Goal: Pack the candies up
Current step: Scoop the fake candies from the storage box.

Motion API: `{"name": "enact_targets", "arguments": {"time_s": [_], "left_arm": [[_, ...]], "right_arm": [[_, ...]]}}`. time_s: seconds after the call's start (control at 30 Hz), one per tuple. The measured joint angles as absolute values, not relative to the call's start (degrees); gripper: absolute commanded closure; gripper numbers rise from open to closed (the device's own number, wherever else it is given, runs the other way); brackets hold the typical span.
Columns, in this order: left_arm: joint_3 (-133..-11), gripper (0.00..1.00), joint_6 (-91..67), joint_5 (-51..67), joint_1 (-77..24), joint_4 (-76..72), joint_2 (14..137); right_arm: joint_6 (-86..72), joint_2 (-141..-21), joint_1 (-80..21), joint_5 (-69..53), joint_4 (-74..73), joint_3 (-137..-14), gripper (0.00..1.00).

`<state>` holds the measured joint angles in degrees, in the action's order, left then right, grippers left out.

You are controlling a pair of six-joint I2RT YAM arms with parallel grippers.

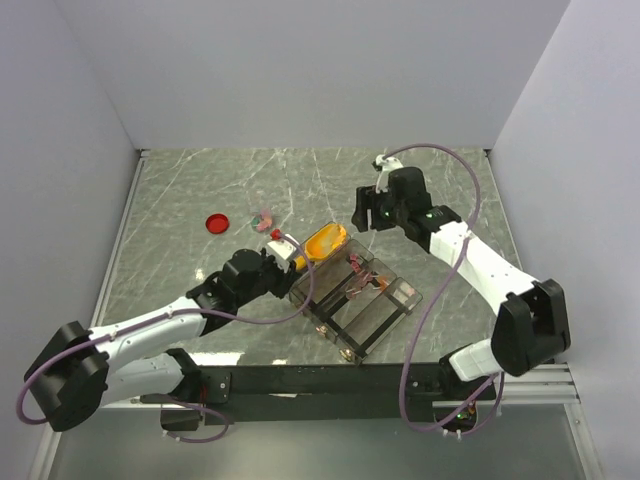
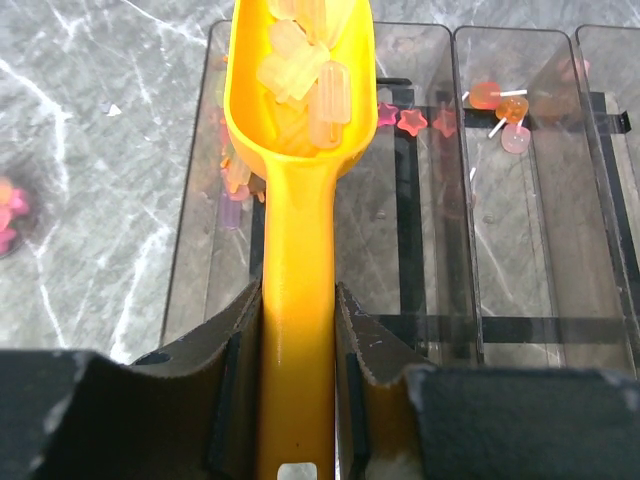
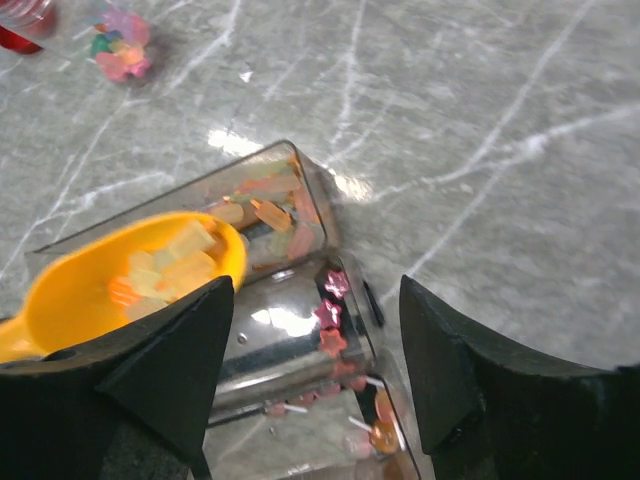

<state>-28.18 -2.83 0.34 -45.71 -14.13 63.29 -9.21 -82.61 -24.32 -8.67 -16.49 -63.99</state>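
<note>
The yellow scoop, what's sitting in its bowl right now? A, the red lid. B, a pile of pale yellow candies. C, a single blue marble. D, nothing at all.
B: in the left wrist view the yellow scoop, clamped in the left gripper, carries a heap of pale yellow candies.

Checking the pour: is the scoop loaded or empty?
Loaded: the scoop carries a pile of pale yellow candies in its bowl.
</note>
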Motion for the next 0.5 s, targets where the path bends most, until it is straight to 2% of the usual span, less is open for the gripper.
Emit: {"name": "enact_targets", "arguments": {"time_s": [0.23, 0.5], "left_arm": [[-28.7, 0.99, -2.8, -1.3, -43.4, -8.5, 58.3], [-33.2, 0.99, -1.8, -2.9, -36.2, 1.5, 50.8]], "right_arm": [[-9.6, -76.7, -24.4, -3.8, -18.5, -60.3, 0.14], [-11.7, -72.8, -24.4, -4.4, -18.0, -55.7, 0.05]]}}
